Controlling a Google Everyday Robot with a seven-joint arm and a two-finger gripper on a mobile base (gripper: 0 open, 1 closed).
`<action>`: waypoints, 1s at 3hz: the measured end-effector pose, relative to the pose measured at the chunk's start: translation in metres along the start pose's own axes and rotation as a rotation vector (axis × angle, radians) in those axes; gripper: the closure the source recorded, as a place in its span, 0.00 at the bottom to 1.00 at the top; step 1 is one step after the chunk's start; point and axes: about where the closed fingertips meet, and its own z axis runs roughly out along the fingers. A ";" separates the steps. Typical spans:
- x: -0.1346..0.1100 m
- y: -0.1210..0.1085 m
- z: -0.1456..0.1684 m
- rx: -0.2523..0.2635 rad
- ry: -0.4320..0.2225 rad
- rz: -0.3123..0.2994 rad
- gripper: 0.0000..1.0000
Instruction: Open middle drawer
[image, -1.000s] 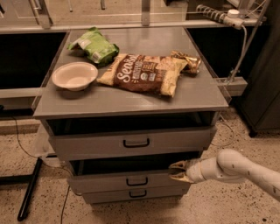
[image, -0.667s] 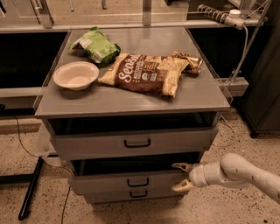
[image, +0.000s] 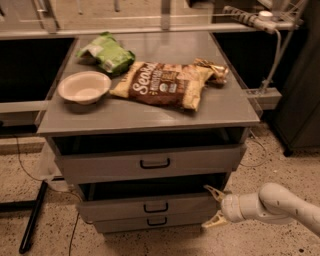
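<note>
Looks largely done, with the middle drawer at 6 o'clock already slid part-way out, a dark gap above its front, and the gripper at 4 o'clock beside its right corner, splayed wide, gripping nothing; perhaps a further pull left.

The tool hangs, fingers spread, at the right end of the middle drawer front, with open speckled floor before both. A black bar slants across the floor at left. On the desk, a bowl, chip bag and green packet crowd the rear and left.
</note>
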 end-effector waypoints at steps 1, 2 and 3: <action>-0.007 -0.002 -0.005 0.000 0.000 0.000 0.60; -0.013 -0.005 -0.011 0.000 0.000 0.000 0.83; -0.018 -0.007 -0.016 0.000 0.000 0.000 1.00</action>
